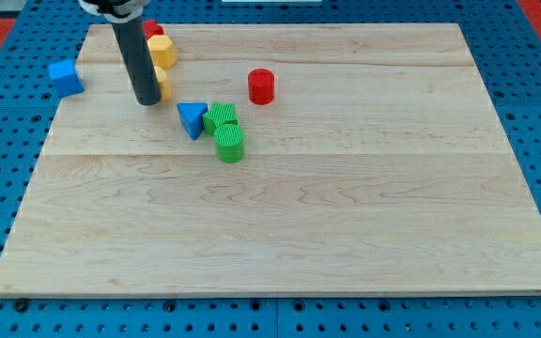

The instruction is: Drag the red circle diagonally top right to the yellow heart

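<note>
The red circle is a short red cylinder standing alone on the wooden board, in the upper middle. A yellow block sits near the view's top left, with a red block just behind it. A second yellow block lies below it, partly hidden by the rod; I cannot tell which one is the heart. My tip rests on the board at the upper left, touching or just beside the lower yellow block, well to the left of the red circle.
A blue triangle, a green block and a green cylinder cluster just below and left of the red circle. A blue cube sits on the board, at its left edge.
</note>
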